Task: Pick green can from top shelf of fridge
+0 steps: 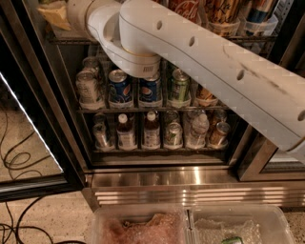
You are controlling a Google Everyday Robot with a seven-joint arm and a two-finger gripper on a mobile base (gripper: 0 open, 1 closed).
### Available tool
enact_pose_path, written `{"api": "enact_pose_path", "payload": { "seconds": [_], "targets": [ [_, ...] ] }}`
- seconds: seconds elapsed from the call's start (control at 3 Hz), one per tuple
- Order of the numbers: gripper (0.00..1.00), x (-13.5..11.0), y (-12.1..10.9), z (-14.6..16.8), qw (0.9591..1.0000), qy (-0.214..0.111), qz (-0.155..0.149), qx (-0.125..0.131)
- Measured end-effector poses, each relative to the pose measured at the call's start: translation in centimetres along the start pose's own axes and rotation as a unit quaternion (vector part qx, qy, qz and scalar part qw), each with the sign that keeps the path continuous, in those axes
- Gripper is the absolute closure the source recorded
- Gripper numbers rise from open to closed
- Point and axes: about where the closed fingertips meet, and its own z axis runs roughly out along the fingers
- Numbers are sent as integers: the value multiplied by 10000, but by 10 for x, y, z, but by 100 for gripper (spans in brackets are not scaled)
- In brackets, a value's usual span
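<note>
The fridge (190,183) stands open in front of me, with a black frame and a ribbed steel base. Its top shelf (66,40) runs along the upper edge of the view, with a red Coca-Cola can (183,6) and plastic lane trays (259,26) on it. My white arm (200,57) crosses the picture from the right and reaches up to the top left, covering much of that shelf. My gripper is beyond the upper edge, out of view. No pale green can shows on the top shelf; it is hidden or out of view.
The rack below holds blue Pepsi cans (120,88), a darker green can (179,86) and a pale can (88,88). The lowest rack holds bottles (151,129). The open glass door (33,138) is at the left. Clear bins (190,226) and cables (14,157) lie on the floor.
</note>
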Motion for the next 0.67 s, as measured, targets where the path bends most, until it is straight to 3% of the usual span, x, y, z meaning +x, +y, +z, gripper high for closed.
{"api": "enact_pose_path", "payload": {
  "seconds": [0.67],
  "targets": [
    [100,-5,-6,-14,9999,22,36,103]
  ]
}}
